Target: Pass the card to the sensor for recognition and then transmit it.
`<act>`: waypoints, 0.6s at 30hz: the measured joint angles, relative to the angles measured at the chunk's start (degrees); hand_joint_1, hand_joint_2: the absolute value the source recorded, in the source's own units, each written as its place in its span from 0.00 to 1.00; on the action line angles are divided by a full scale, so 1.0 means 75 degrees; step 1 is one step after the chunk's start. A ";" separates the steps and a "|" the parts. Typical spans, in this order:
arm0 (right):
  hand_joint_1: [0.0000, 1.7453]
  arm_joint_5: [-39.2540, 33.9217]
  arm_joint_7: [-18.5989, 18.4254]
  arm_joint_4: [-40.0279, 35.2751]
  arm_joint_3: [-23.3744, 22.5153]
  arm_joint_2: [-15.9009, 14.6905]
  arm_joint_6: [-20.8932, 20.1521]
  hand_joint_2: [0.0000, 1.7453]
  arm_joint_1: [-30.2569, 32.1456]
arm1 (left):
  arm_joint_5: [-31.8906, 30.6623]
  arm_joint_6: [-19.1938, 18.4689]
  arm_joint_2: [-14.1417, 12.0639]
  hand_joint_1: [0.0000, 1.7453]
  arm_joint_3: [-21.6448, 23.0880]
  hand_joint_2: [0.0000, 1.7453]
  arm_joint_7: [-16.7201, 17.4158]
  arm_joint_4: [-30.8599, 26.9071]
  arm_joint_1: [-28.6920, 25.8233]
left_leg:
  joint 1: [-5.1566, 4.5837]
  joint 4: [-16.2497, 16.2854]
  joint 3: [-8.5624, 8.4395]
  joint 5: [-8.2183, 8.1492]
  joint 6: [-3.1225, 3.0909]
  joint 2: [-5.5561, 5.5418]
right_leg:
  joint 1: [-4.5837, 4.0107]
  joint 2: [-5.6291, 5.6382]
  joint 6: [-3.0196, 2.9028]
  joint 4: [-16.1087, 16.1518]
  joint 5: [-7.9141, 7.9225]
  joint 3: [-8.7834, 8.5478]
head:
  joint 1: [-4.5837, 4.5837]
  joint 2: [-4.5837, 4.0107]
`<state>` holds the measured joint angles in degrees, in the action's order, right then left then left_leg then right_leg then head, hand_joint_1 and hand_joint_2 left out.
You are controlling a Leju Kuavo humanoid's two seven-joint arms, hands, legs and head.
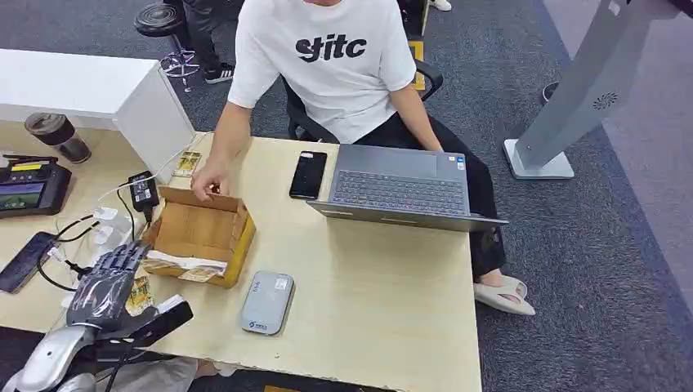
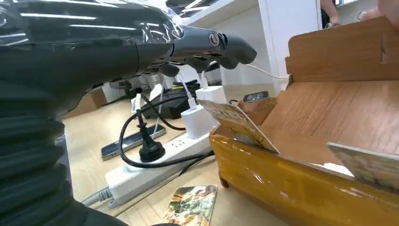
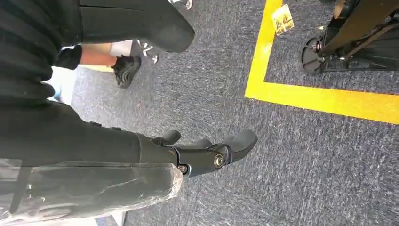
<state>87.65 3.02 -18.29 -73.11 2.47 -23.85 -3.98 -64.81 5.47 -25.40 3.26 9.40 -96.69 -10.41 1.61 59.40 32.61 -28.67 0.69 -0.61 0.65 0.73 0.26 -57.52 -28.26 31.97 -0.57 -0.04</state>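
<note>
Lying on the table, the card (image 2: 192, 205) sits just below the left hand's (image 1: 105, 278) spread, empty fingers (image 2: 226, 47).

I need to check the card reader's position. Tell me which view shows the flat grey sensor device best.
The head view: the flat grey rectangular sensor device lies whole and unobstructed on the light wooden table, right of the open cardboard box. The left wrist view faces the box wall and a power strip; the right wrist view faces carpet.

Person in a white tee (image 1: 327, 57) sitting behind an open laptop (image 1: 400, 188), black phone (image 1: 308, 175) lying just beside it, power strip (image 2: 155, 165) with chargers plugged in.
</note>
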 joint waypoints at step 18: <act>0.00 0.0146 0.0055 0.0044 0.0218 0.0003 0.0000 1.00 -0.0045 | -0.0416 0.1160 0.0545 0.00 0.0122 1.00 -0.0658 0.0417 0.0447 | 0.0000 0.0001 0.0000 0.0000 0.0000 0.0000 | 0.0000 0.0001 0.0000 0.0000 0.0001 0.0000 | -0.0003 0.0000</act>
<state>88.74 3.43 -17.97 -71.47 2.49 -23.85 -4.32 -67.93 14.16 -21.31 4.17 4.46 -93.57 -7.06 1.61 59.40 32.61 -28.66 0.69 -0.61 0.65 0.74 0.27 -57.52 -28.25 31.98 -0.59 -0.04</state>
